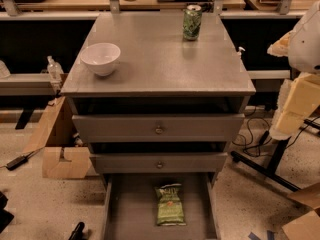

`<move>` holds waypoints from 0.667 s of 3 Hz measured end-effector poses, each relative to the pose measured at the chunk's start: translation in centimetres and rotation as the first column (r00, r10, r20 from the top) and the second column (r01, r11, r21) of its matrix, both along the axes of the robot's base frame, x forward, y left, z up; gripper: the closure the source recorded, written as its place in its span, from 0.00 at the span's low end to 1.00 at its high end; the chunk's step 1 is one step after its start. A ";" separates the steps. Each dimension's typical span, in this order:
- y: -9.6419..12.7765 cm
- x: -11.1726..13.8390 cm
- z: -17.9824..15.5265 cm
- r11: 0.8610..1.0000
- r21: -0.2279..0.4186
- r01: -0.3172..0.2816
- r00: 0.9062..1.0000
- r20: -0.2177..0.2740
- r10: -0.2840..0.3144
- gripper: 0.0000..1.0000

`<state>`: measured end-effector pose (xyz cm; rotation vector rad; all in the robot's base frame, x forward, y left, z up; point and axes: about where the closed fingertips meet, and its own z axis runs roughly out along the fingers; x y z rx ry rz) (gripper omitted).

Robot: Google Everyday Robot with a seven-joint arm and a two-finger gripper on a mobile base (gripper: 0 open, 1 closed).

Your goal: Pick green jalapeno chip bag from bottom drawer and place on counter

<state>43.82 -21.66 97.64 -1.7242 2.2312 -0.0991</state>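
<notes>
The green jalapeno chip bag [170, 204] lies flat on the grey floor of the bottom drawer [130, 209], which is pulled open, with the bag right of the drawer's middle. The counter [160, 59] is the grey metal top of the cabinet. Part of my arm, white and cream links [300, 84], stands at the right edge of the view, beside the cabinet and above drawer height. My gripper is not in view.
A white bowl [101, 58] sits at the counter's left and a green drink can [192, 22] at its back right. Two knobbed drawers [159, 129] are shut above the open one. Cardboard boxes [62, 159] and cables lie on the floor. A small dark object [77, 231] shows left of the drawer.
</notes>
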 end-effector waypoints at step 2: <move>0.1 0.0 0.5 1.000 0.000 0.001 1.000 0.021 -0.001 0.25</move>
